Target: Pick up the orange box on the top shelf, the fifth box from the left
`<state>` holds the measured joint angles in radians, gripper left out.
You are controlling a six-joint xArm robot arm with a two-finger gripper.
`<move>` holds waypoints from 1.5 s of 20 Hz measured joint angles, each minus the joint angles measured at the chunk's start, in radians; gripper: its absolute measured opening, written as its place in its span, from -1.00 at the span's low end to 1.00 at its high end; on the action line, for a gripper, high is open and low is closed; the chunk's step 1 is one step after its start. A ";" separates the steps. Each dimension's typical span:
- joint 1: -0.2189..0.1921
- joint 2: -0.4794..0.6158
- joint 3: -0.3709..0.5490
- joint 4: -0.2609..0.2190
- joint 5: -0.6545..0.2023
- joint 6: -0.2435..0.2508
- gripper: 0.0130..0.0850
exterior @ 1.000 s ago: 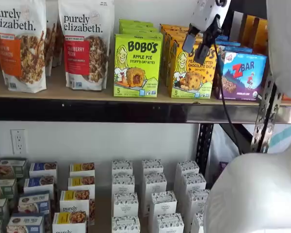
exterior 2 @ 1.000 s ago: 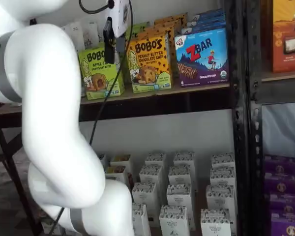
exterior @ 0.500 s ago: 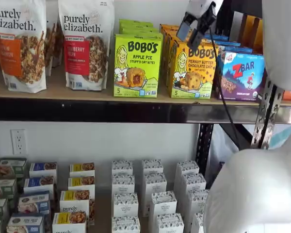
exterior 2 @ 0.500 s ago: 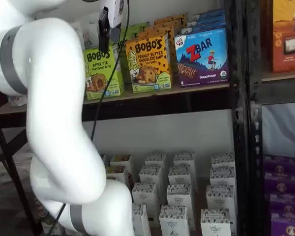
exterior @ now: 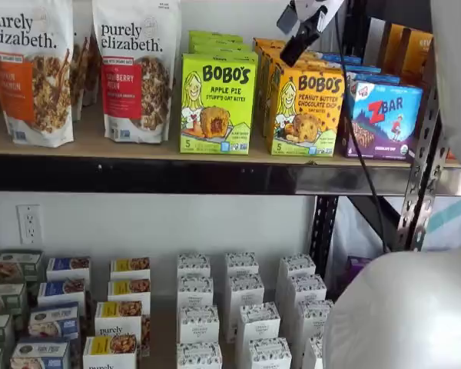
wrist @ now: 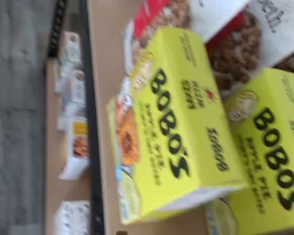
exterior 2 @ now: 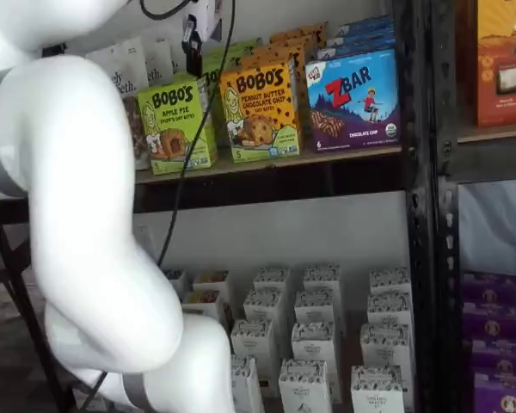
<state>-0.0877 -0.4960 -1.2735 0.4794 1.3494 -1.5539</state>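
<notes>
One second has brought a clear rise: the claw (exterior: 298, 42), formerly in front of the orange box's face, is now seen above the box tops in both shelf views, near the upper edge. Its fingers are spread, though they are seen side-on and dark. Nothing is held in them. The orange box (exterior: 307, 111) is left standing upright on the top shelf (exterior: 215, 175), just beside the lime-green box (exterior: 217, 102) on one side and the blue ZBar box (exterior: 385, 119) on the other. In the wrist view lime-green boxes (wrist: 171, 127) are shown but no orange one, so the aim is judged to lie off the target; a sideways correction and a fresh descent are probably needed.
</notes>
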 joint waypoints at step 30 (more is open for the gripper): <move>0.017 0.229 -0.150 -0.302 0.092 -0.063 1.00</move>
<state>-0.0702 -0.2668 -1.4236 0.1775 1.4416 -1.6167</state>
